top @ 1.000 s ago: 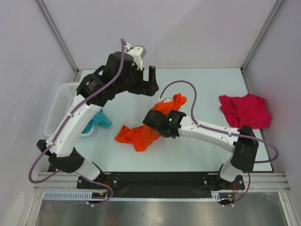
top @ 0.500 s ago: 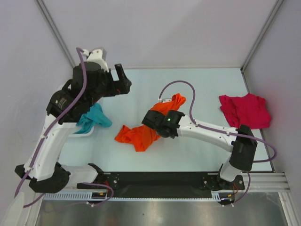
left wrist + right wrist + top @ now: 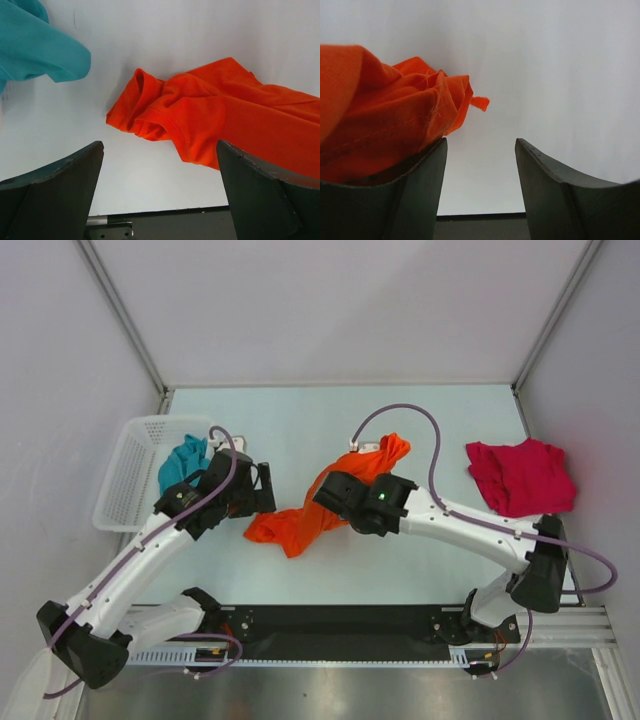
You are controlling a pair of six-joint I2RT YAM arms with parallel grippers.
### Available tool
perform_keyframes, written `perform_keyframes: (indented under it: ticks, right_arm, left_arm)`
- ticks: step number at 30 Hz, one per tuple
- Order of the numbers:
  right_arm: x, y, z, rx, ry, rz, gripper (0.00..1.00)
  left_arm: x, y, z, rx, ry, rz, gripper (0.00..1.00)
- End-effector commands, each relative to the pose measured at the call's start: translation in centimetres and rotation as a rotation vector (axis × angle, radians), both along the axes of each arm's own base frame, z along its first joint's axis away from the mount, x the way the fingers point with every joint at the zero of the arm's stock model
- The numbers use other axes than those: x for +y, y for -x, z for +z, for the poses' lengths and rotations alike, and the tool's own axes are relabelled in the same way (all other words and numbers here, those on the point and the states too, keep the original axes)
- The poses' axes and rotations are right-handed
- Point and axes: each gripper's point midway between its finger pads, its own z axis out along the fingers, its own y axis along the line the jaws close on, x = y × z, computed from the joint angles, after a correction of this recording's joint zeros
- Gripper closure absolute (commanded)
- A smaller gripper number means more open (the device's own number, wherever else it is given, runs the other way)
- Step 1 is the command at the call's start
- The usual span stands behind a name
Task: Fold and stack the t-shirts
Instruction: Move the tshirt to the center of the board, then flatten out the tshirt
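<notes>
While the orange shirt [image 3: 300,523] lies only partly on the tabletop [image 3: 450,430], long axis running near-left to far-right, the left jaws stand wide open and empty just left of its near end; the right jaws, also open, touch its far half without gripping.

Left end effector [image 3: 160,150]: jaws wide, gap clear, bare bench [image 3: 200,30] below; orange t-shirt [image 3: 210,115] just ahead, bunched across path, spreading right. Teal t-shirt [image 3: 35,45] ahead-left, apart from orange; bare strip between passable. Right end effector [image 3: 480,145]: gap free, open bench ahead; orange cloth heaped against one finger [image 3: 415,200]. Crimson t-shirt [image 3: 520,475] well apart; white basket [image 3: 125,480] touching teal t-shirt
</notes>
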Motion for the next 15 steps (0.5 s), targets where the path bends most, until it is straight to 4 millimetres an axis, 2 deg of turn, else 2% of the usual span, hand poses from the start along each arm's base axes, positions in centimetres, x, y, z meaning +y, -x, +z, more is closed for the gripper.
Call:
perform_keyframes:
  ticks: [1,2,4,5,7,8,9,14,15]
  right_arm:
    - [-0.9,-0.3,4.7,-0.126,-0.121,-0.046,0.38]
    - [-1.0,-0.3,4.9,-0.129,-0.127,-0.048,0.38]
    - [-1.5,-0.1,5.4,-0.136,-0.133,-0.053,0.38]
    - [-1.5,-0.1,5.4,-0.137,-0.136,-0.055,0.38]
    - [-1.9,0.0,5.6,-0.137,-0.13,-0.06,0.38]
    - [-2.1,0.1,5.6,-0.139,-0.13,-0.066,0.38]
    - [-2.4,0.1,5.7,-0.14,-0.123,-0.072,0.38]
    - [-2.7,0.2,6.0,-0.136,-0.103,-0.072,0.37]
    - [-2.7,0.2,6.0,-0.135,-0.098,-0.073,0.37]
  left_arm:
    - [-1.5,-1.1,0.2,-0.073,0.119,0.014,0.01]
    - [-1.7,-0.8,-0.9,-0.049,0.121,0.002,0.01]
    - [-2.5,-1.2,-1.6,-0.056,0.148,-0.016,0.02]
    - [-2.6,-1.0,-2.7,-0.038,0.149,-0.023,0.02]
    - [-3.6,-1.4,-3.5,-0.039,0.181,-0.044,0.04]
    - [-3.6,-1.2,-4.7,-0.018,0.176,-0.05,0.05]
    - [-4.3,-1.5,-5.1,-0.019,0.195,-0.067,0.07]
    - [-4.9,-1.3,-9.3,0.05,0.185,-0.087,0.12]
    - [-5.2,-1.5,-9.6,0.044,0.196,-0.092,0.13]
